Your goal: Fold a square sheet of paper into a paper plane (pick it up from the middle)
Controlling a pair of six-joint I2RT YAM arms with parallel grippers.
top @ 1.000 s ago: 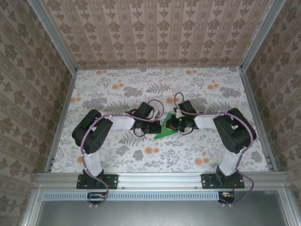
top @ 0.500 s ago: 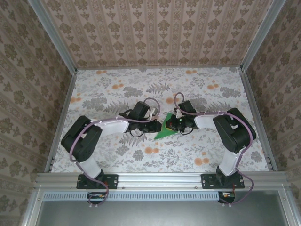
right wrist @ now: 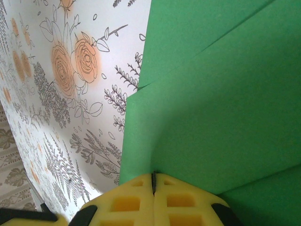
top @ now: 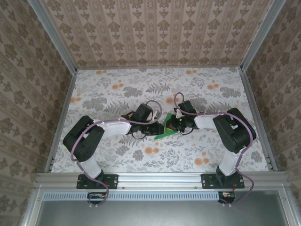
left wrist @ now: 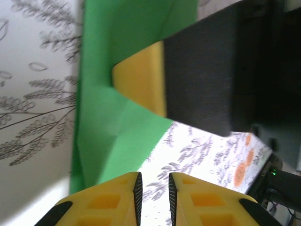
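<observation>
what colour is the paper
The paper is plain bright green, clearest in the right wrist view.

The table (top: 117, 84) has a white covering printed with grey ferns and orange blossoms. Beige striped damask wallpaper covers the back wall (top: 155, 33) at 12 o'clock and the side walls (top: 23, 94) at 9 and 3. Aluminium posts (top: 52, 35) mark the far corners, and an aluminium rail (top: 160, 178) runs along 6 o'clock. The light is soft and even.

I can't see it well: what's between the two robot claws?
The folded bright green paper sheet lies between the left claw and right claw, as the top view shows.
</observation>
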